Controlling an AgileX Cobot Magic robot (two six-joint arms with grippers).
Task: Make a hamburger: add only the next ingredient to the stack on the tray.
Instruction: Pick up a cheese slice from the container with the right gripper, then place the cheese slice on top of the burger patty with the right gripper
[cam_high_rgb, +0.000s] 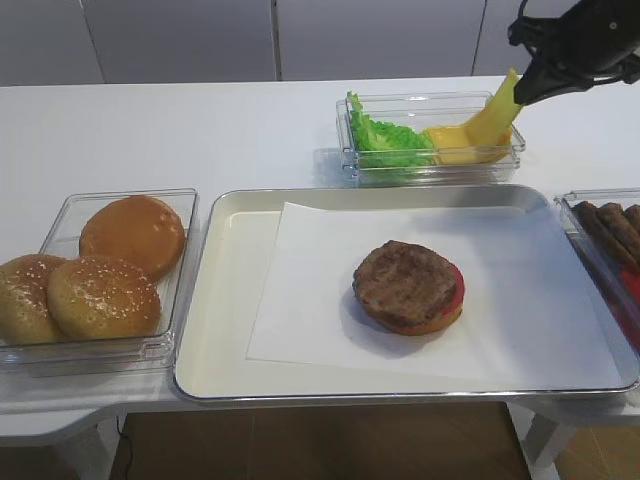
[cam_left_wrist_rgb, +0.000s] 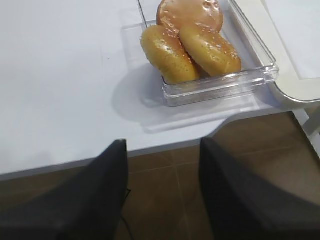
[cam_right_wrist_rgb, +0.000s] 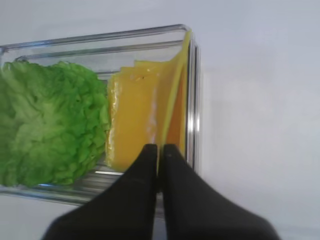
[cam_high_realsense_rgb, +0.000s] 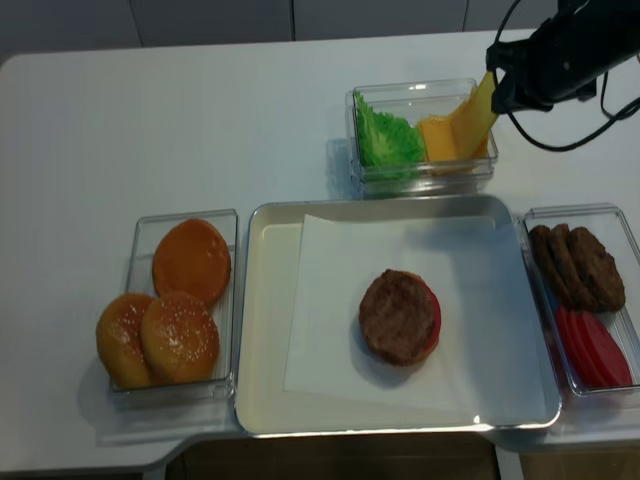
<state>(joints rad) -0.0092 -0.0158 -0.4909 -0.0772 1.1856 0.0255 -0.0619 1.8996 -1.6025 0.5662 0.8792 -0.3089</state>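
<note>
Up at two o'clock, the right claw (cam_right_wrist_rgb: 159, 148) pinches a thin yellow cheese slice (cam_right_wrist_rgb: 172, 107), apparently lifting it partly from its clear plastic container (cam_right_wrist_rgb: 192, 90).

We find no readable text, label, brand, number or sign anywhere in these views; no surface we see bears print or markings.

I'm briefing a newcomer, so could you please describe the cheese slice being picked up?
Behind the tray stands a clear container with lettuce left and cheese right. The cheese slice rises tilted from its right end, pinched by the right hand, unlike the flat slices below.
</note>
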